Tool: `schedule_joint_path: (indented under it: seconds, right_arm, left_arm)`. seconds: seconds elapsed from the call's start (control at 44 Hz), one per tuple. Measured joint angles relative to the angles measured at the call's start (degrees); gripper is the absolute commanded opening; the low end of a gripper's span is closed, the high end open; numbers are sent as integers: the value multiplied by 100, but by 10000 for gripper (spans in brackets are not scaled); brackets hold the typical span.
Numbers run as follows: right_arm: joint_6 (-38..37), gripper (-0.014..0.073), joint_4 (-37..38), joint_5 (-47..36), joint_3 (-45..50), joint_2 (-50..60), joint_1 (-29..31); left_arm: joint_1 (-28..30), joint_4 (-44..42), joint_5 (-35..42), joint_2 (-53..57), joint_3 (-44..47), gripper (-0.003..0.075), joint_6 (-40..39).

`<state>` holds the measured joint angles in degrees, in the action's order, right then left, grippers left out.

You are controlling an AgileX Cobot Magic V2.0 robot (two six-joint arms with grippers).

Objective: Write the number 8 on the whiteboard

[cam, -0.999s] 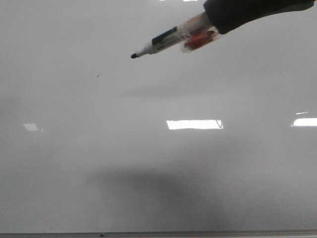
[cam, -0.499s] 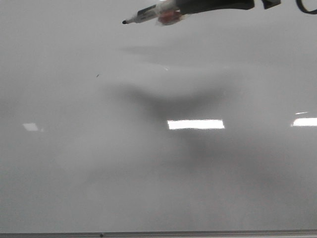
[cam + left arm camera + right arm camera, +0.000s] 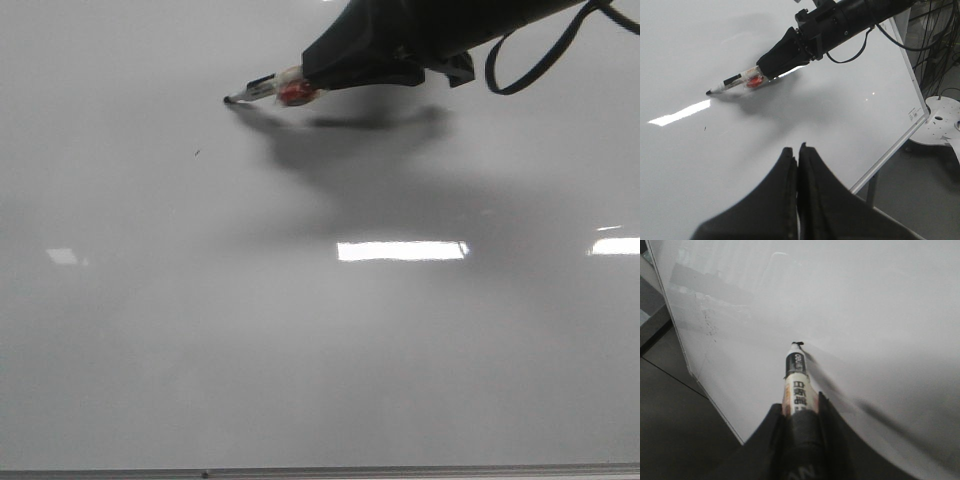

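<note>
Whiteboard [image 3: 300, 380], large glossy pale grey-white flat panel w/ thin grey bottom frame edge, fills front view; bright rectangular light reflections across its lower half. No figure 8 drawn on it; only a short black mark [image 3: 798, 344] at the pen tip, seen in right wrist view. Marker [image 3: 262, 90], white barrel w/ black label band, black tip and a red patch near the grip, has tip touching board in upper-left-centre area, its shadow right beneath. Right gripper [image 3: 799, 412], black, fingers clamped round marker barrel, black cable looping behind arm. Tiny dark speck [image 3: 197, 153] sits near tip, apart from it. Left gripper [image 3: 797, 165], black, fingers pressed together on nothing, above board's near part.
</note>
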<state>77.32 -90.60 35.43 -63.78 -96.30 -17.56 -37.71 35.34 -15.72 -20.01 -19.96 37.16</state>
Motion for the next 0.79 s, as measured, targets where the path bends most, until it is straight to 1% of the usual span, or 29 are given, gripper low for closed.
schedule_joint_path:
  seconds: [0.114, 0.25, 0.477, 0.636, 0.795]
  right_arm:
    - [44, -67, 41, -49, 0, -133, -157]
    - [58, -67, 97, -49, 0, -153, -176]
    - [62, -67, 123, 49, 249, 29, 112]
    - [62, -67, 300, 142, 505, 197, 376]
    - [62, -67, 412, 157, 781, 230, 389]
  left_arm:
    - [0, 0, 0, 0, 0, -20, 0]
    - [0, 0, 0, 0, 0, -21, 0]
    - [0, 0, 0, 0, 0, -20, 0]
    - [0, 0, 0, 0, 0, -20, 0]
    - [0, 0, 0, 0, 0, -20, 0]
